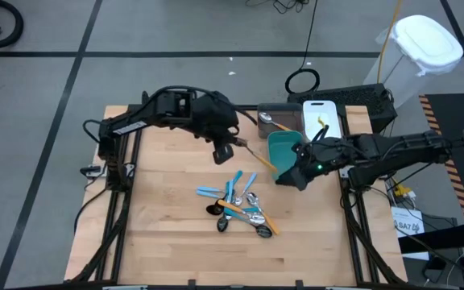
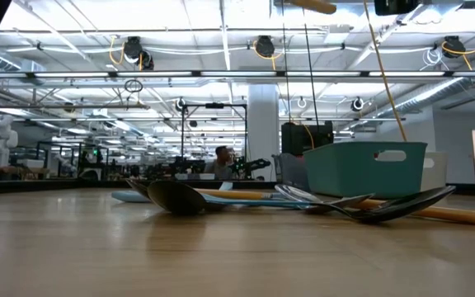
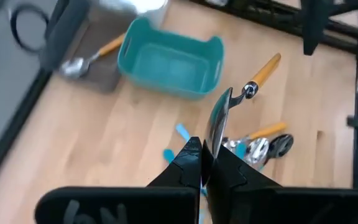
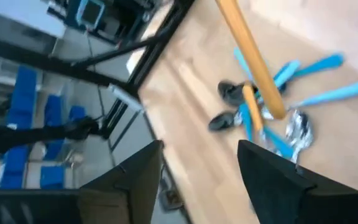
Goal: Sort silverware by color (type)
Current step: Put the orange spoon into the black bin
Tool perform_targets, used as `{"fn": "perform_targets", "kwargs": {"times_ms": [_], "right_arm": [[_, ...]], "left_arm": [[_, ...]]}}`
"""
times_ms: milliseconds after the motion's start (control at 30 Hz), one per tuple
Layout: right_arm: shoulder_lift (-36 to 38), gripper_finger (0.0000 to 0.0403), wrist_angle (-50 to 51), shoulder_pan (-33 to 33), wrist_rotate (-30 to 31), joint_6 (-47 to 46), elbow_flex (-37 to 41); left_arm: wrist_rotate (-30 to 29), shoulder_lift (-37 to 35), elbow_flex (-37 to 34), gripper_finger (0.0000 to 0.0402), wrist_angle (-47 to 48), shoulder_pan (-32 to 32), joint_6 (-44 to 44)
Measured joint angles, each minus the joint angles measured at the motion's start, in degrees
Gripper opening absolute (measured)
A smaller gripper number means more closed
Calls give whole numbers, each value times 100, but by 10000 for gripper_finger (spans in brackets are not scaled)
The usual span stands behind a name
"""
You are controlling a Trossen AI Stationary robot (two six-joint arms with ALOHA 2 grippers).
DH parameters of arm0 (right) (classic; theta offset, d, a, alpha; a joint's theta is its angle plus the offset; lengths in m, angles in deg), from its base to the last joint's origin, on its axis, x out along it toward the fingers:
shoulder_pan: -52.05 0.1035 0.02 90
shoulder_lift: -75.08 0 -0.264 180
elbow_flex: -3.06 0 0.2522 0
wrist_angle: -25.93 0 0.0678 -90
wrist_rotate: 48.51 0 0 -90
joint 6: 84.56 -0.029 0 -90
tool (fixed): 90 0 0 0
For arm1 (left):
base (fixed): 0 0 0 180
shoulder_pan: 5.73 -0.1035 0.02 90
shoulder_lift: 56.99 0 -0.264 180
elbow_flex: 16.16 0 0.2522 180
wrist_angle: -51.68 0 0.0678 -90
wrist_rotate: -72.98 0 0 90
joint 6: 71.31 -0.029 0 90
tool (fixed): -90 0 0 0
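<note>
An orange-handled utensil (image 1: pixel 258 159) with a silver head hangs above the table, with my left gripper (image 1: pixel 225 151) shut on it. Its handle (image 3: pixel 265 71) points toward the teal bin (image 1: pixel 284 147) and my right gripper (image 1: pixel 290 176). My right gripper (image 4: pixel 201 180) is open, with nothing between its fingers; the handle (image 4: pixel 248 53) passes beyond its fingertips. The rest of the silverware (image 1: pixel 237 206), with light-blue handles, orange handles and dark spoons, lies in a loose pile on the wood (image 2: pixel 303 200). My left gripper (image 3: pixel 205 163) pinches the utensil's silver head (image 3: pixel 215 127) between its two fingers. The fingers slant down from the table's left side. The utensil runs on past the fingertips, handle end farthest out, and is lifted clear of the table.
A gray bin (image 1: pixel 274 119) at the far edge holds one orange-handled spoon (image 3: pixel 86 57). A white bin (image 1: pixel 322 118) stands to its right. The teal bin (image 3: pixel 169 62) has nothing in it. Bare wood lies left of and in front of the pile.
</note>
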Motion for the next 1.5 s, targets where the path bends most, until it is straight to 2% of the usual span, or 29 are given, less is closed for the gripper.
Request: {"fn": "perform_targets", "kwargs": {"times_ms": [133,200,500,567,700,867,1033,1167,1500], "right_arm": [[-63,207,248,-2,668,472,-264],[-125,207,589,-1,1085,912,-508],[-807,207,2112,319,2790,3898,-1649],[-965,207,2324,428,3283,4327,-1806],[-1257,205,2716,501,4078,4609,-1939],[-1602,204,3043,456,4240,4837,-1942],[-1926,204,3163,450,5161,4895,-1940],[-2049,203,3097,439,5664,5029,-1940],[-2233,203,2892,260,5769,5462,-1938]], "left_arm": [[57,186,5,5,261,-127,730],[55,304,4,5,57,-148,928],[69,526,7,5,-784,-345,1775],[97,545,1,5,-631,-385,1881],[165,533,3,5,-663,-472,2100],[175,533,3,5,-681,-593,2581],[221,533,3,5,-675,-701,2773],[245,533,5,5,-677,-708,2873],[370,533,5,5,-677,-641,3072]]}}
